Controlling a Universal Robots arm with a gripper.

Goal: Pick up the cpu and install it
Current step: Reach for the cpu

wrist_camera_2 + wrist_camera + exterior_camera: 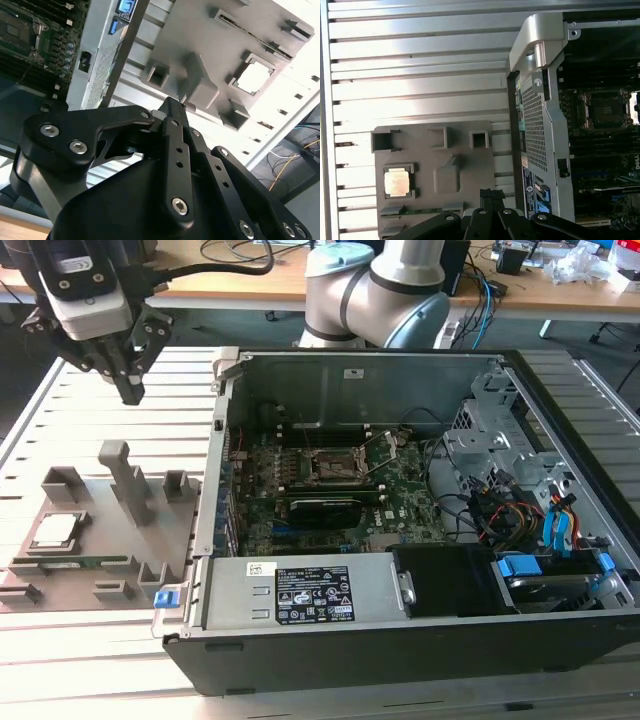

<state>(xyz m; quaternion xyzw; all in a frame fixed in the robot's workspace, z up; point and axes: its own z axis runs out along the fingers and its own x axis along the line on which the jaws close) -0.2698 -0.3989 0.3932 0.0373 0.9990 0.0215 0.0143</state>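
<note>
The cpu (55,532) is a small square chip with a silvery top, lying flat in a recess of the grey holder plate (115,540) at the exterior view's left. Both wrist views show it too, bright in its pocket (254,78) (397,181). My gripper (130,390) hangs well above the holder's far side, some way from the cpu. Its black fingers (172,107) meet at the tips with nothing between them, so it is shut and empty. The dark, metal-framed socket (335,468) sits on the motherboard inside the open computer case; the first wrist view also shows the socket (602,107).
A tall grey post (125,480) and several low blocks rise from the holder. A long green memory stick (75,562) lies along its near edge. The case's raised side wall (215,470) stands between holder and motherboard. Cables and drive bays (530,490) crowd the case's right end.
</note>
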